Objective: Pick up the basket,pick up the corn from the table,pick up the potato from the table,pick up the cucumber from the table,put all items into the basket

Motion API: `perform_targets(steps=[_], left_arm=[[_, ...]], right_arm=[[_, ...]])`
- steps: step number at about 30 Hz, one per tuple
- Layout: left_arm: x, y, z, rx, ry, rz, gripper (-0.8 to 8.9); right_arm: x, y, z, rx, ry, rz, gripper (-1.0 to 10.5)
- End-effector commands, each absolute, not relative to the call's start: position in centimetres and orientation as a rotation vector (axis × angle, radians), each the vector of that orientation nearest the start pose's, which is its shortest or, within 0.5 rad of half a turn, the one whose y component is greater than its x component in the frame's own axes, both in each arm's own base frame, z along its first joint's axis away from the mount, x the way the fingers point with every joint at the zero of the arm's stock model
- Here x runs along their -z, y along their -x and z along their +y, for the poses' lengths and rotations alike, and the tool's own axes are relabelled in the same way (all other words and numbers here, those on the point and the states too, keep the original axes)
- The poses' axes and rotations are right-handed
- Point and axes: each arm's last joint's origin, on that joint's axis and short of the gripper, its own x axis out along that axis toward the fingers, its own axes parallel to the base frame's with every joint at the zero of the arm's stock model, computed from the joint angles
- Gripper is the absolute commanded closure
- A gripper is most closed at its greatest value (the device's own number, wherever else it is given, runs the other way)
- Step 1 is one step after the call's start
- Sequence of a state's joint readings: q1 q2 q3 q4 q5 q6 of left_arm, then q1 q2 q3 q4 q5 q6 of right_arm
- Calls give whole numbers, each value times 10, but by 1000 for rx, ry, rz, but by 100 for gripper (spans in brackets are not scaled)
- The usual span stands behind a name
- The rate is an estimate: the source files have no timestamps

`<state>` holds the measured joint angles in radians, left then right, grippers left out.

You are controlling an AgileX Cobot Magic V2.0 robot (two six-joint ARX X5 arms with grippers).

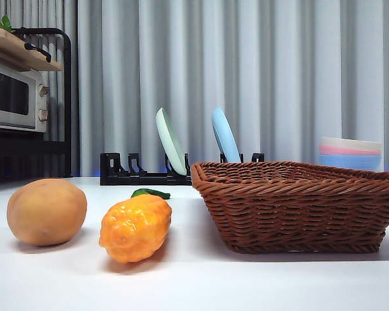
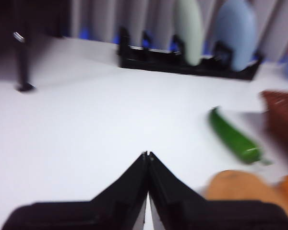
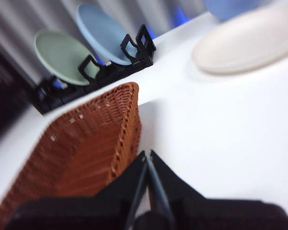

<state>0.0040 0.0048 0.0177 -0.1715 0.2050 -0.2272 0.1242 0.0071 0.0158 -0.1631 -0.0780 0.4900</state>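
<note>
table (image 1: pixel 246 285): basket (image 3: pixel 81 153) beside right fingers (image 3: pixel 156 179)

Front view was bright and sharp, soft even light, faint shadows under the potato (image 1: pixel 47 212) and corn (image 1: pixel 135 227). Both wrist views were smeared with blur; a small glint sat on the cucumber (image 2: pixel 233 137).

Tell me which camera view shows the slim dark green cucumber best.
The left wrist view shows it best: the slim dark green cucumber lies there in nearly full length on the white table, though slightly blurred. The front view shows only its tip behind the bumpy orange-yellow corn. The right wrist view does not show it.
</note>
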Motion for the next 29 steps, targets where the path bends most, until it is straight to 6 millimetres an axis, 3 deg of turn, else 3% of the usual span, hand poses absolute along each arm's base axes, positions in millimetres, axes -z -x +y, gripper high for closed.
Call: perform_targets(steps=[1, 7, 13, 22, 29], left_arm=[[-149, -95, -7, 210, 433, 210, 816], [-167, -95, -8, 272, 467, 101, 820], [-199, -90, -8, 271, 455, 95, 820], [-250, -104, -9, 296, 328, 217, 820], [-284, -136, -11, 394, 207, 416, 820]], right_arm=[[-151, -96, 14, -151, -602, 207, 946], [-169, -94, 14, -165, -573, 167, 957], [-202, -101, 15, -162, -453, 211, 957], [-262, -138, 20, -152, -250, 402, 956], [-289, -174, 27, -262, -123, 648, 954]])
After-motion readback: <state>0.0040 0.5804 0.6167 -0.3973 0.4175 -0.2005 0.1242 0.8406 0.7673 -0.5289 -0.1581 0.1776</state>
